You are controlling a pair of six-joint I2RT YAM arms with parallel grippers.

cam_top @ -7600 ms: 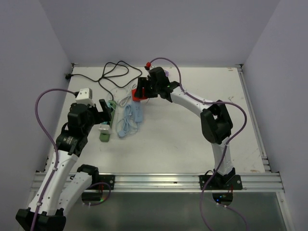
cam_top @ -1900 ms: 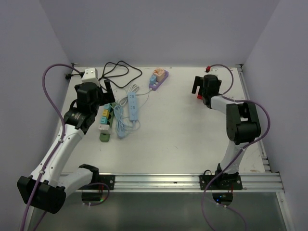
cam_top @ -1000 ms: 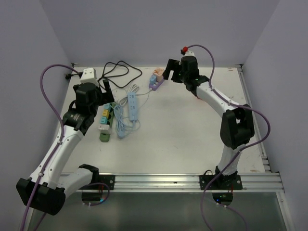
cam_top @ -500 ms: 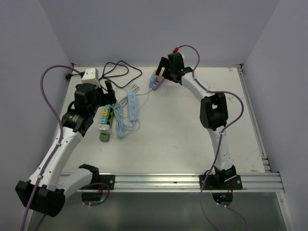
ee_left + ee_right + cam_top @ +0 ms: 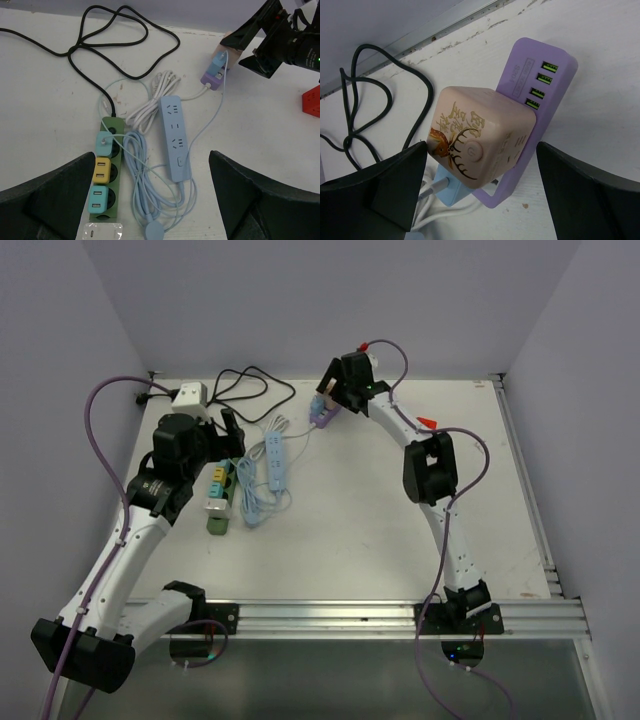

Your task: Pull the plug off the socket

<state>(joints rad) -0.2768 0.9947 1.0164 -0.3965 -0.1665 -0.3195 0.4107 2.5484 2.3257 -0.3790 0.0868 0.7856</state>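
The right fingers stand open over the plug: rigid, smooth, probably tight in the lightweight socket; pinch its flat sides. The left fingers are open too.

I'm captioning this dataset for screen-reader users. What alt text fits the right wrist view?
A beige cube adapter with a deer drawing sits on a purple power strip, between the dark fingers of the open right tool. A light blue plug adjoins it; a black cable loops on the white table at left.
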